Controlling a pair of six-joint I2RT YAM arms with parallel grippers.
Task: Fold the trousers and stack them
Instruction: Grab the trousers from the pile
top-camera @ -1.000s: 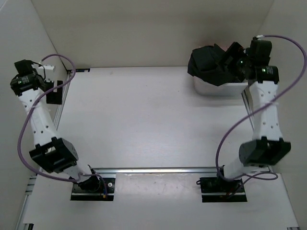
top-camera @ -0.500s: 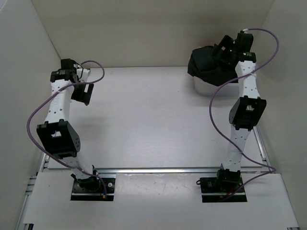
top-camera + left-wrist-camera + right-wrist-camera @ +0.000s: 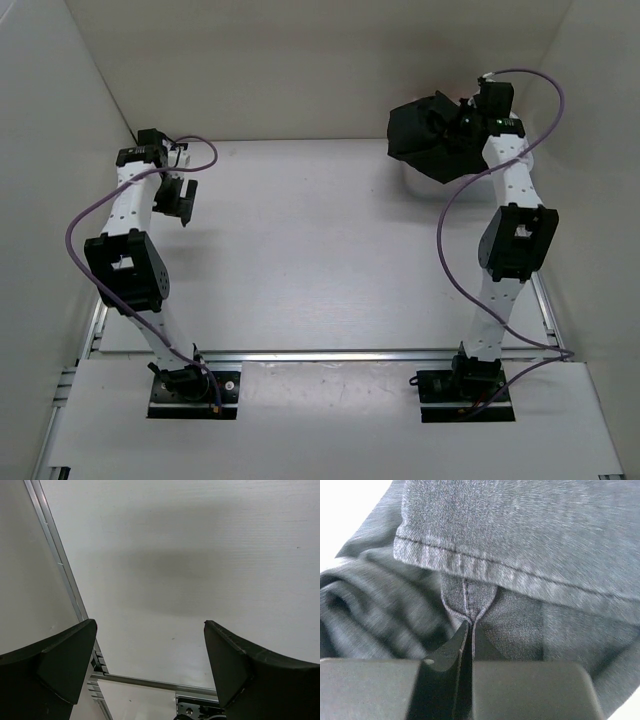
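The black trousers (image 3: 425,135) hang as a crumpled bundle at the back right corner of the table, raised a little. My right gripper (image 3: 458,125) reaches into the bundle from the right. In the right wrist view its jaws (image 3: 471,627) are shut on a seam fold of the dark fabric (image 3: 520,540), which fills the frame with a stitched hem across the top. My left gripper (image 3: 178,200) hovers over the back left of the table, open, with only bare white table between its fingers (image 3: 150,625).
White walls enclose the table on three sides. An aluminium rail (image 3: 330,355) runs across the near edge by both arm bases, and another rail (image 3: 60,565) runs along the table's left side. Purple cables loop off both arms.
My right gripper has closed on the trousers, and the bundle has barely shifted on the pale bin. The left arm has swung inward over the table, still open.
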